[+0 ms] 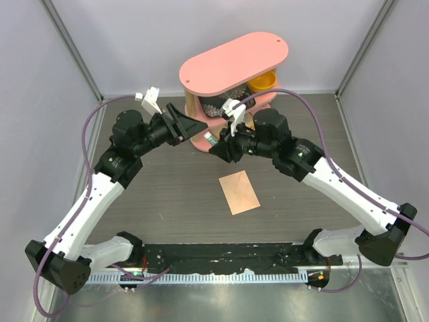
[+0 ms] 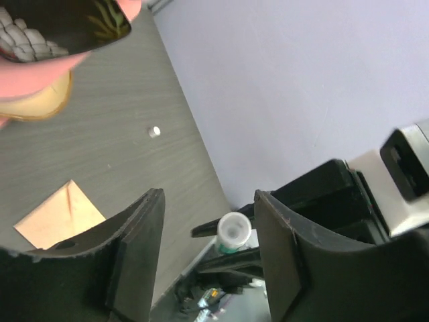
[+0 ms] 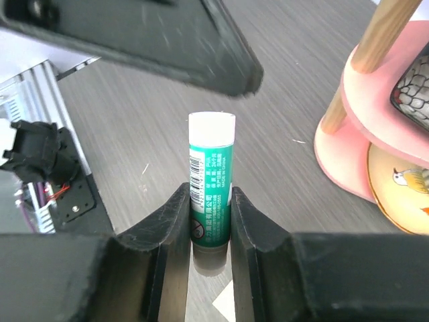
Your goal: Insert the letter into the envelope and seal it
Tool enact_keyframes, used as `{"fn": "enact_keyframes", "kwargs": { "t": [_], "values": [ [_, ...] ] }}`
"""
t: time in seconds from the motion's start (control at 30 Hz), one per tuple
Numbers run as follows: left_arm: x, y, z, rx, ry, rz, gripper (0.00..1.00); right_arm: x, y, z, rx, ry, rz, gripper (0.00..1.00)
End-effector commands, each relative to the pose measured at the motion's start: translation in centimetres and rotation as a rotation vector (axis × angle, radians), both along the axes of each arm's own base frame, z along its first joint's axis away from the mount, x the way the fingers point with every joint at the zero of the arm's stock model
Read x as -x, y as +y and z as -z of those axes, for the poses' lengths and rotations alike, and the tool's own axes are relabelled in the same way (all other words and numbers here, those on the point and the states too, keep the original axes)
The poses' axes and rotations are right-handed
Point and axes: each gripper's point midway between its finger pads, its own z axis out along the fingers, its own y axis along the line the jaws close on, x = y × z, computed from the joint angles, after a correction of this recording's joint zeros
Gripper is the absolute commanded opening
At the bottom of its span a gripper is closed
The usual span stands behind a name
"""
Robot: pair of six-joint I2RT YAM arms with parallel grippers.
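A glue stick [image 3: 211,161] is clamped by the right gripper [image 3: 210,204], and the left gripper [image 2: 208,221] is parted. Sealing is left for the envelope [image 1: 239,192] at six o'clock, the letter probably inserted.

Two arms in glossy white shells with matte black joint housings, the left arm [image 1: 100,194] at lower left and the right arm [image 1: 348,191] at lower right of the overhead frame, each trailed by a thin mauve cable [image 1: 86,127]. White boxy camera mounts [image 1: 149,99] near upper centre. Left gripper [image 2: 208,198] and right gripper [image 3: 209,190] with thick, scuffed matte black fingers [image 2: 137,255], curved on their inner faces, along the lower edge of the wrist frames.
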Motion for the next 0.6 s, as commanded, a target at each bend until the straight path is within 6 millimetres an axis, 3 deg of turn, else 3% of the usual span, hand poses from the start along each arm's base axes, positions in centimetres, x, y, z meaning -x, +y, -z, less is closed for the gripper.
{"fn": "enact_keyframes", "kwargs": {
  "t": [0.0,0.03,0.13,0.2,0.3,0.33,0.4,0.57],
  "values": [
    [0.8,1.9,-4.2,-0.01,-0.357,0.032,0.62,2.2,-1.3,-3.3,-0.115,0.051,-0.132,0.01],
    [2.0,2.0,-5.2,-0.014,-0.465,0.087,0.62,2.5,-1.5,-3.3,-0.139,0.097,-0.168,0.01],
    [5.8,2.0,-5.8,-0.112,-0.778,0.334,0.63,4.8,-2.1,-3.0,-0.184,0.251,-0.331,0.01],
    [9.1,1.9,-4.4,-0.2,-0.947,0.558,0.63,6.6,-2.3,-2.6,-0.158,0.269,-0.451,0.01],
    [12.7,2.5,-2.2,-0.241,-1.02,0.737,0.62,8.9,-2.9,-1.1,-0.124,0.372,-0.548,0.01],
    [12.8,2.7,-1.9,-0.283,-1.132,0.744,0.62,9.5,-3.0,-0.8,-0.122,0.403,-0.568,0.01],
    [13.7,3.0,-1.2,-0.304,-1.175,0.752,0.61,10.6,-3.1,-0.2,-0.128,0.449,-0.619,0.01],
    [13.5,2.7,-0.6,-0.375,-1.329,0.739,0.57,12.8,-2.7,0.7,-0.106,0.499,-0.695,0.01]
  ]
}}
